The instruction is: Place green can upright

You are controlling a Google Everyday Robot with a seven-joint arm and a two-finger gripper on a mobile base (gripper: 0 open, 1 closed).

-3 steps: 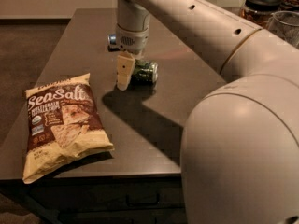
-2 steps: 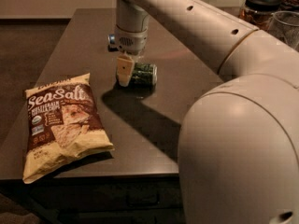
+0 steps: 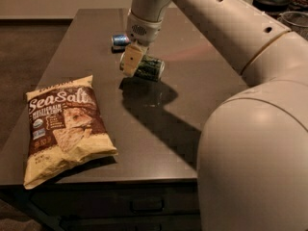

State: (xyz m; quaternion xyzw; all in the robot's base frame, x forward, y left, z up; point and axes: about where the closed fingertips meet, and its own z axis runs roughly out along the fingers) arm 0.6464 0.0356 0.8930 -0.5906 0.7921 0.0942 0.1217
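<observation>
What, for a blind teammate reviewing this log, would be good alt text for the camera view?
The robot's gripper holds a green can, lying sideways, by one end over a dark table. A blue can lies behind it, and a bag of sea salt chips lies at the front left.

Gripper (image 3: pixel 135 65) holds green can (image 3: pixel 150 68); blue can (image 3: pixel 120 40) just behind; chip bag (image 3: pixel 62 126) well apart.

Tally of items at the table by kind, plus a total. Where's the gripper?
Cans: 2, the green can, held on its side in the gripper over the middle of the table, and the blue-and-silver can lying behind it.
Chip bags: 1, the chip bag at the front left.
Jars: 3, at the back right.
Total: 6
</observation>
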